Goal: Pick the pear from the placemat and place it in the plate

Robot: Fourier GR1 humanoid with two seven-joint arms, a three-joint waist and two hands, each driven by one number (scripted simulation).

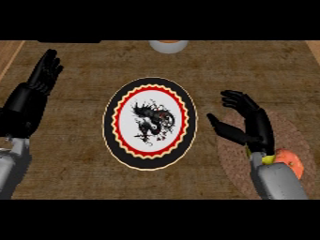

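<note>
Where placemat (290,136) meets pear (292,162); right hand (249,123)

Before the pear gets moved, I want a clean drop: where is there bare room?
The plate is bare. Counter between the plate and the left hand is free. It is crowded on the placemat, around the right hand and pear.

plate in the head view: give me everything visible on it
The plate lies flat on the brown wooden counter surface, near the middle of the view, between the two hands. It looks taller than wide from this angle. Its rim is black with a thin pale outer edge; inside that runs a scalloped yellow and red ring, then a white centre bearing a black dragon-like figure with small red marks. It looks glossy, like ceramic. Nothing lies on it, and neither hand touches it.
</note>
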